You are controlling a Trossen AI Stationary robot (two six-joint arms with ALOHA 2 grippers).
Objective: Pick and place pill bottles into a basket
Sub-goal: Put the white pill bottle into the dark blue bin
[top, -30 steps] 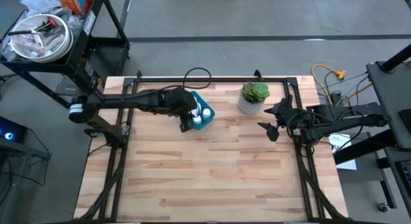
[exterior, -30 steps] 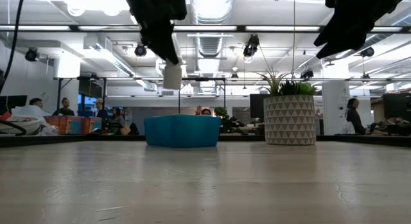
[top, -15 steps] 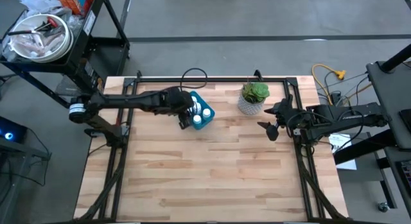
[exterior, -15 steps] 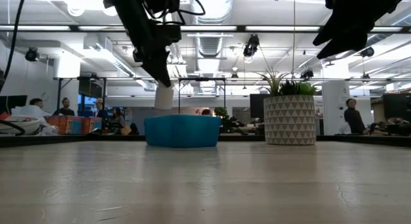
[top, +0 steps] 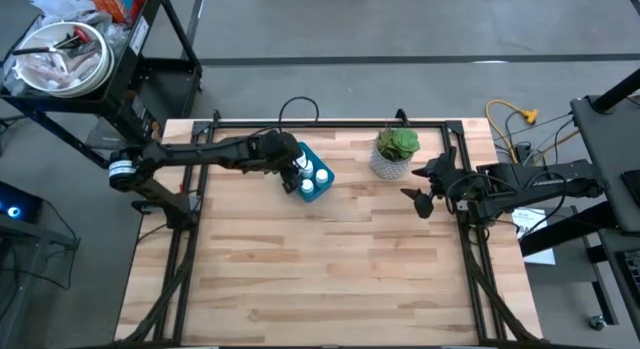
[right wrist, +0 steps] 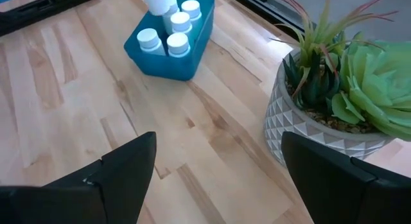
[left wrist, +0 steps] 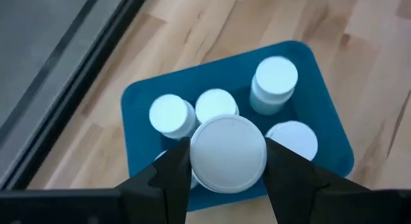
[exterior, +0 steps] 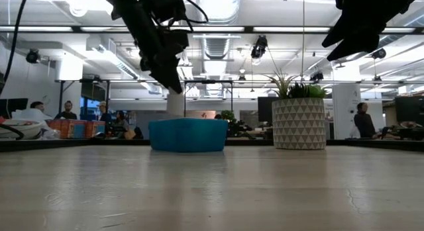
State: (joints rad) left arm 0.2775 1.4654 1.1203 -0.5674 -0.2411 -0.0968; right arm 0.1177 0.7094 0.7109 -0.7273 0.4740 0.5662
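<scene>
My left gripper (top: 293, 175) is shut on a white pill bottle (left wrist: 228, 152) over the blue basket (top: 314, 188) at the table's far middle. In the low view the bottle (exterior: 175, 103) stands upright, and its lower end dips behind the basket's wall (exterior: 188, 136). Several white-capped bottles (left wrist: 275, 79) stand upright in the basket (left wrist: 138, 99). My right gripper (top: 420, 197) is open and empty above the table's right side, near the plant pot. Its wrist view shows the basket (right wrist: 160, 62) farther off. My left gripper pinches the bottle between its two fingers (left wrist: 168, 178), one on each side just below the round cap (left wrist: 228, 152). The fingers come from above, pointing down. The bottle hangs upright. I cannot tell whether its base touches the basket's floor.
A white patterned pot with a green plant (top: 393, 154) stands right of the basket, between the two grippers. It also shows in the low view (exterior: 299, 124) and the right wrist view (right wrist: 321, 115). Bare wooden tabletop (top: 330, 269) fills the near half.
My left gripper has gone down and a little toward the far edge with the bottle. It has stayed over the basket. The bottle has stayed upright, and its lower end now sits behind the basket's wall.
</scene>
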